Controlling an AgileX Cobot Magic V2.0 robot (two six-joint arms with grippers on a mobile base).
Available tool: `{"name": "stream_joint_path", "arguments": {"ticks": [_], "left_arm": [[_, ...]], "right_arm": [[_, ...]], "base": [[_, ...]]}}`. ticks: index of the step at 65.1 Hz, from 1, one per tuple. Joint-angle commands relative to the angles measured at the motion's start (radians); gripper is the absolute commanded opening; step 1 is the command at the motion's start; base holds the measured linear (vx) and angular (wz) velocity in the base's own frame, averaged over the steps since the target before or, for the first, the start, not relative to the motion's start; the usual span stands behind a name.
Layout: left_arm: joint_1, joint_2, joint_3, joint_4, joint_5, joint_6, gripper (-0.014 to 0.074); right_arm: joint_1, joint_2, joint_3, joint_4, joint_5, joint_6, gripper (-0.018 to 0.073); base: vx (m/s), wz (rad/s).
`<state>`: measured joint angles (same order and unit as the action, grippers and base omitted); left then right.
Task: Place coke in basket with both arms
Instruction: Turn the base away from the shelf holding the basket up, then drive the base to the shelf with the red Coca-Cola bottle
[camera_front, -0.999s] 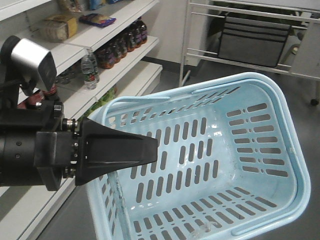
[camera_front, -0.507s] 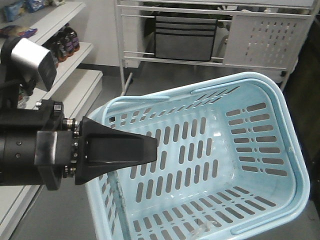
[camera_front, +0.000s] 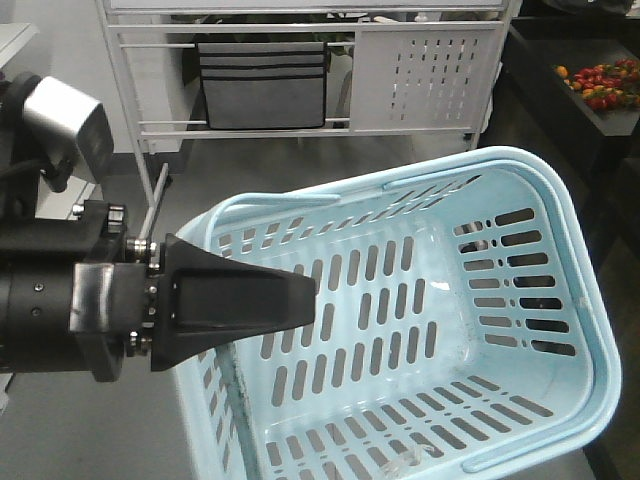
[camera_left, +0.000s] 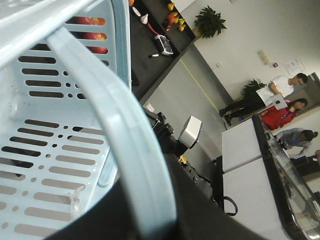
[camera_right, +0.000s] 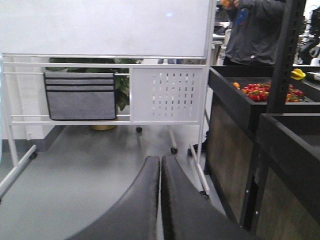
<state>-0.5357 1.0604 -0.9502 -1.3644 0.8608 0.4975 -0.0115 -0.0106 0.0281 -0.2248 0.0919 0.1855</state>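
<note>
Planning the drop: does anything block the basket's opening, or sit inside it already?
Nothing visible lies inside the basket. Only the left tool, shut, crosses one rim in the front view; its height above the opening is unclear. The coke shows in no view, so its path cannot be judged.

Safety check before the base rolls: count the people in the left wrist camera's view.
3, clustered at the right edge: a man in white, a woman in red just below him, a person in grey-blue lower still. Others may be hidden.
</note>
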Motion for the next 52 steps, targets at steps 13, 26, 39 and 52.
{"name": "stream_joint_path", "arguments": {"ticks": [13,26,39,52], "left_arm": [[0.0,-0.022,-0.028,-0.079,-0.014,0.009,-0.0006],[0.0,-0.022,-0.028,-0.079,-0.014,0.009,-0.0006],[0.0,-0.022,-0.028,-0.079,-0.014,0.009,-0.0006],[0.0,-0.022,-0.028,-0.079,-0.014,0.009,-0.0006]], "right_arm": [[-0.007,-0.013,0.007,-0.008,-0.074,-0.007,-0.0005],[-0.007,-0.013,0.007,-0.008,-0.074,-0.007,-0.0005],[-0.007,-0.013,0.007,-0.008,-0.074,-0.007,-0.0005],[-0.007,-0.013,0.007,-0.008,-0.074,-0.007,-0.0005]], "base": [[0.21,-0.19],[0.26,-0.07],[0.29,-0.01],[0.32,0.01]]}}
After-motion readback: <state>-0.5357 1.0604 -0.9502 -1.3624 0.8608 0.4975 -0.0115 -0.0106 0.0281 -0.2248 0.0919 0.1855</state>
